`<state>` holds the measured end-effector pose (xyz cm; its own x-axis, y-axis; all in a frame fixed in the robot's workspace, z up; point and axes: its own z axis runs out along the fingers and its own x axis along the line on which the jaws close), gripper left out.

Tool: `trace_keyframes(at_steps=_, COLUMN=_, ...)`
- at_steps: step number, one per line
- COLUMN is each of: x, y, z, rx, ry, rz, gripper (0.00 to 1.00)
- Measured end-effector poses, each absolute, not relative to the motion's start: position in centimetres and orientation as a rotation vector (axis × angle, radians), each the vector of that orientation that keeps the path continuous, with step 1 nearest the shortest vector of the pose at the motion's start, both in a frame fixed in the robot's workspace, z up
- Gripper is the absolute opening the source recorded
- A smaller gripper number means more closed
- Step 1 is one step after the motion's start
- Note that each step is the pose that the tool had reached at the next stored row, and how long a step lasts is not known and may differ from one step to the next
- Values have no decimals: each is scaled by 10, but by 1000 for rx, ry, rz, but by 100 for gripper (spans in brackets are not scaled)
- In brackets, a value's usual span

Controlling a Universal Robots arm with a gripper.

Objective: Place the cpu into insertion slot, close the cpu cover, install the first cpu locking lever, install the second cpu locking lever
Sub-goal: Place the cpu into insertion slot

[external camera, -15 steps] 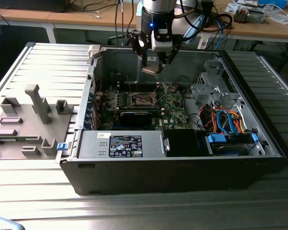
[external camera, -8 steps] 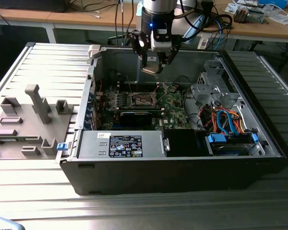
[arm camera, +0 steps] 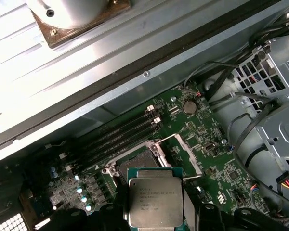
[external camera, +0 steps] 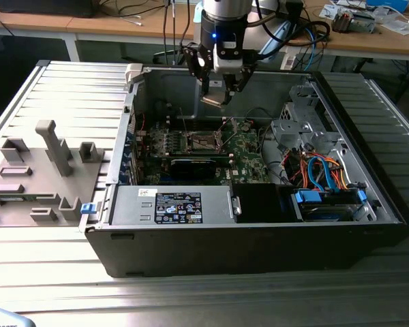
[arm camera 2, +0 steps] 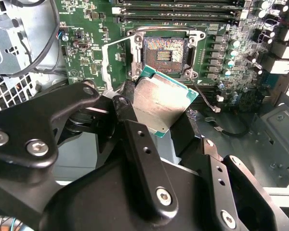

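Silver-grey cpu [arm camera 2: 159,103] in the pinch of the tool [arm camera 2: 158,113], above the insertion slot [arm camera 2: 164,54], cpu cover [arm camera 2: 105,67] open.

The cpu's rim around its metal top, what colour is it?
Teal green, framing the dull silver-grey top of the cpu; it shows best in the second wrist view.

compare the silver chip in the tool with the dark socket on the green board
The dull silver square cpu is gripped in the tool, raised clear; the dark, metal-rimmed insertion slot sits fixed, uncovered and empty. The cpu's top is smooth metal; the insertion slot's face is a grid of contacts. Both are square.
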<state>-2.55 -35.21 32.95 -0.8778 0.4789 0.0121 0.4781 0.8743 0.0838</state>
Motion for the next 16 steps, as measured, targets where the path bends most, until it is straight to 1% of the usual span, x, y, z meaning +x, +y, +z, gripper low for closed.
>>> trace_keyframes(at_steps=16, x=-25, y=-352, z=329, rx=826, ry=3017, rz=132, gripper=55)
